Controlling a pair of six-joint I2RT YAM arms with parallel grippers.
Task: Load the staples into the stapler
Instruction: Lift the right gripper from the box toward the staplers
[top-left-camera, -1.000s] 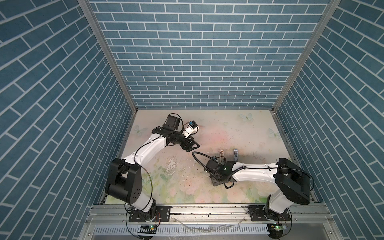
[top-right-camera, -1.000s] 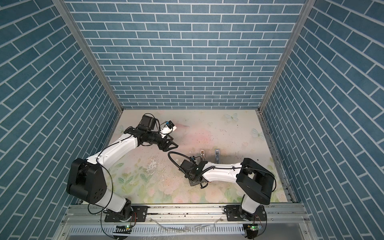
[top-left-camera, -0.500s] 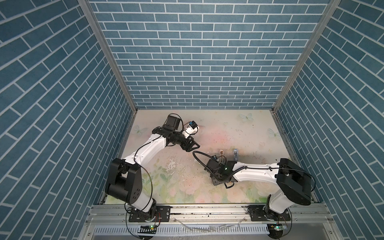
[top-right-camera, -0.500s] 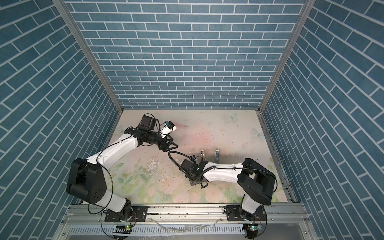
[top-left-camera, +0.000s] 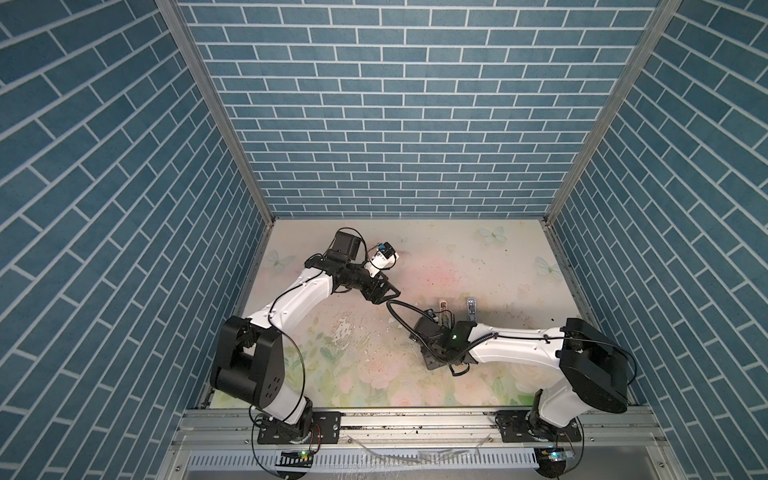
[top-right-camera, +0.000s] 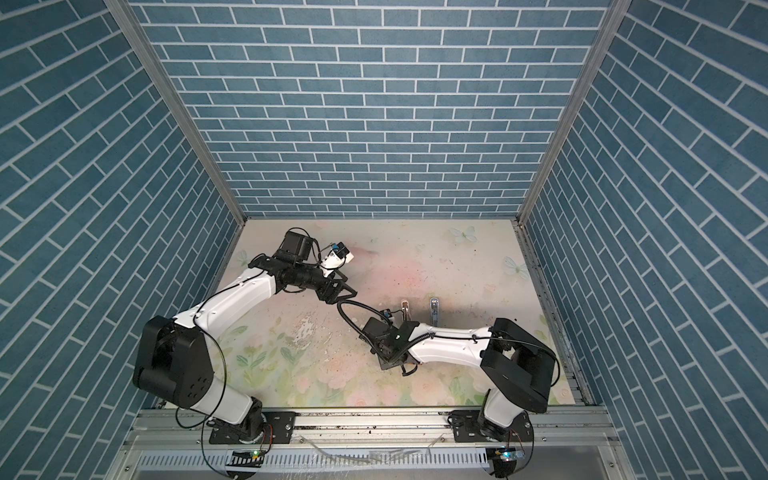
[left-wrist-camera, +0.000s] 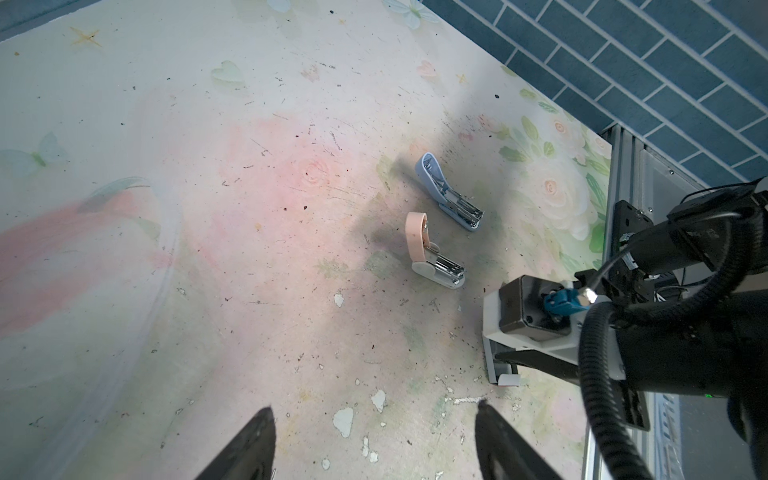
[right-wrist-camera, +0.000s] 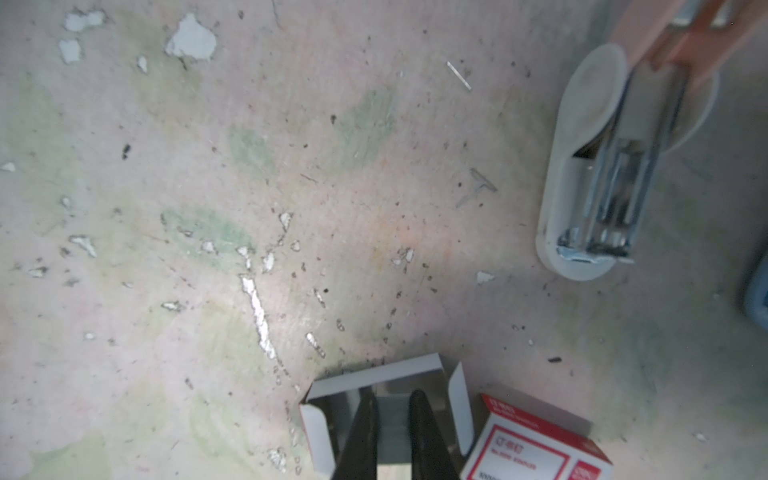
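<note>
Inspecting my right fingers (right-wrist-camera: 363, 432), I find them pinched narrow on a grey strip of staples (right-wrist-camera: 392, 424) inside the tray (right-wrist-camera: 399, 365). The tray sits on the worktop (right-wrist-camera: 249, 166) near the pink stapler (right-wrist-camera: 594, 178), off its open metal nose and not touching it. The red-and-white box (right-wrist-camera: 536, 444) lies on that same side. The blue stapler (left-wrist-camera: 451, 195), also hinged open, lies just beside the pink one. My left fingers (left-wrist-camera: 253, 444) stand spread and empty, well apart from it.

White arm links (top-left-camera: 299, 297), black joint housings (top-left-camera: 249, 365), ribbed black cable (left-wrist-camera: 590, 374); left claw (left-wrist-camera: 374, 406) black, tapered
</note>
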